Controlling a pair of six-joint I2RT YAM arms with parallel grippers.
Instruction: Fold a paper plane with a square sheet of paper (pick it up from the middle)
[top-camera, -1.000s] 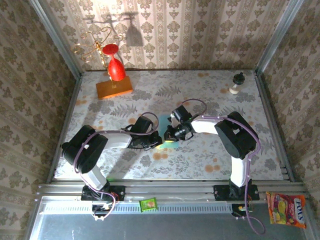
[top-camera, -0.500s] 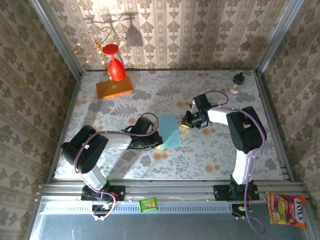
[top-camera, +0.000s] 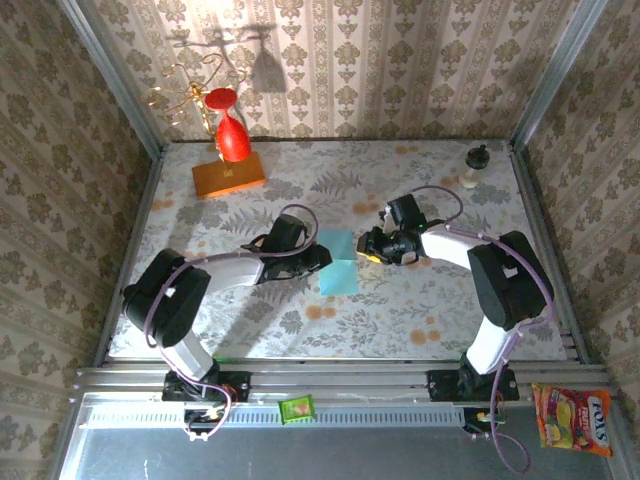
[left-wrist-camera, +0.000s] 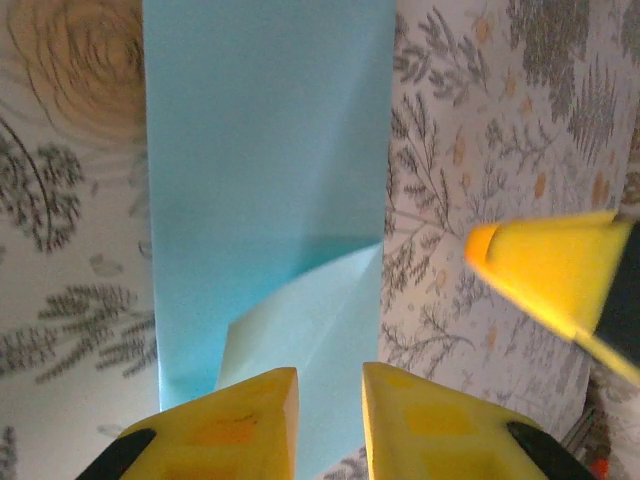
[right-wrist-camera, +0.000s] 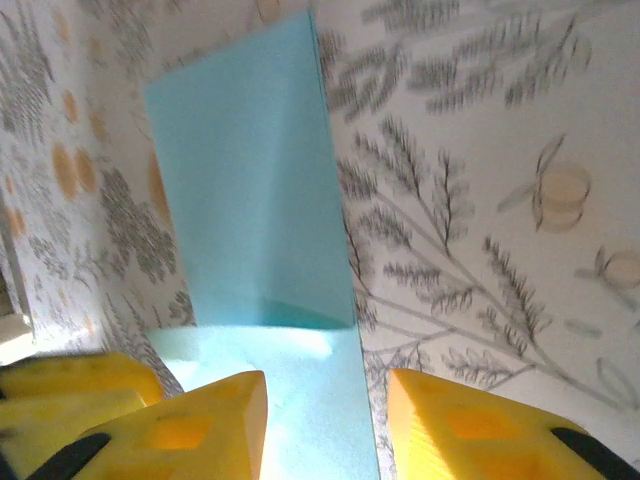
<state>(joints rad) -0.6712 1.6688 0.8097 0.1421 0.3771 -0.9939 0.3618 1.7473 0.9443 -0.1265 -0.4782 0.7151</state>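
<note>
- Left gripper (left-wrist-camera: 328, 378): fingers are standing slightly parted and gripping nothing. The paper (left-wrist-camera: 265, 150) is lying flat under and ahead of the tips.
- Right gripper (right-wrist-camera: 326, 380): jaws are standing wider apart, also empty, and hanging over one end of the paper.
- Risk: the grippers are facing each other across a narrow folded strip. If both close in at once, the fingers could be colliding, or shoving the paper so it skids and the crease goes askew.
- Risk: nothing is pinning the folded-over flap (left-wrist-camera: 310, 310), so it may be springing open.
- Position: the paper is lying mid-table (top-camera: 400, 310) between the grippers, the left at its left edge and the right at its right edge. I cannot tell whether the tips are touching it.
</note>
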